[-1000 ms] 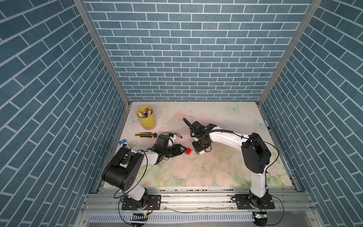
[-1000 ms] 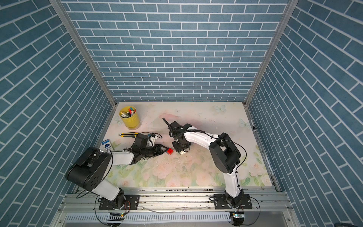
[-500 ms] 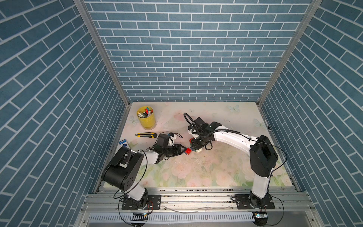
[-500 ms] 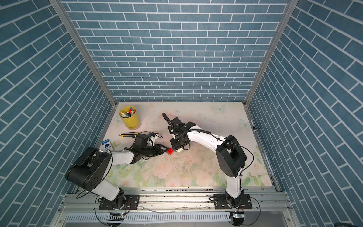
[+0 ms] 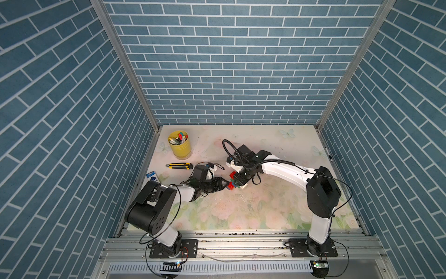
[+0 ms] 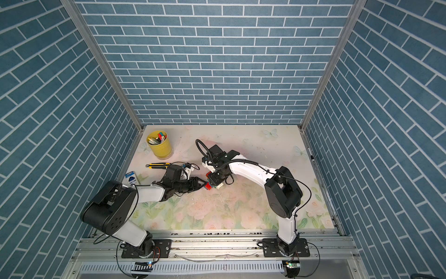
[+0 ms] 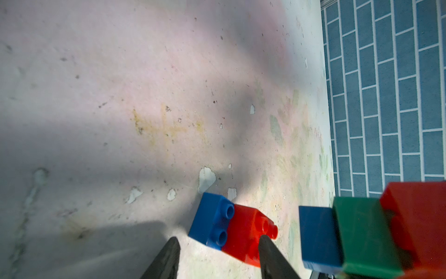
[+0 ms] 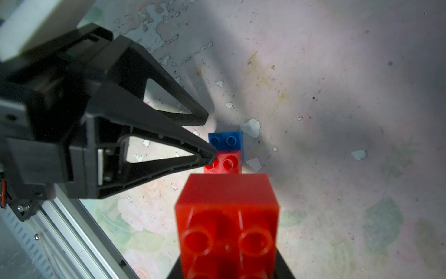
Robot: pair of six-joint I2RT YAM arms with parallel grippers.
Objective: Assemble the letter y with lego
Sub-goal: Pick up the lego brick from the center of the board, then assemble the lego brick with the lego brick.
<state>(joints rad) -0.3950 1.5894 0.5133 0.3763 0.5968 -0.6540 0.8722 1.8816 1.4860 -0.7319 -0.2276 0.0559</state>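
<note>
Left gripper (image 7: 217,238): black triangular fingers spread, one tip touching glossy studded red-blue brick pair (image 7: 214,224) on worn floral bench (image 7: 144,96) | Right gripper (image 5: 238,181): clamped on red-green-blue brick cluster (image 7: 362,232)

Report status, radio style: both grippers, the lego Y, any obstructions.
Left gripper open, fingertip at loose blue-red pair on mat. Right gripper shut on part-built y cluster, close by. Knife and pen cup off to side.

Both arms bent low toward centre, left tool (image 5: 226,186) with jaws parted, right tool (image 5: 238,183) clamped tight, tools close together
</note>
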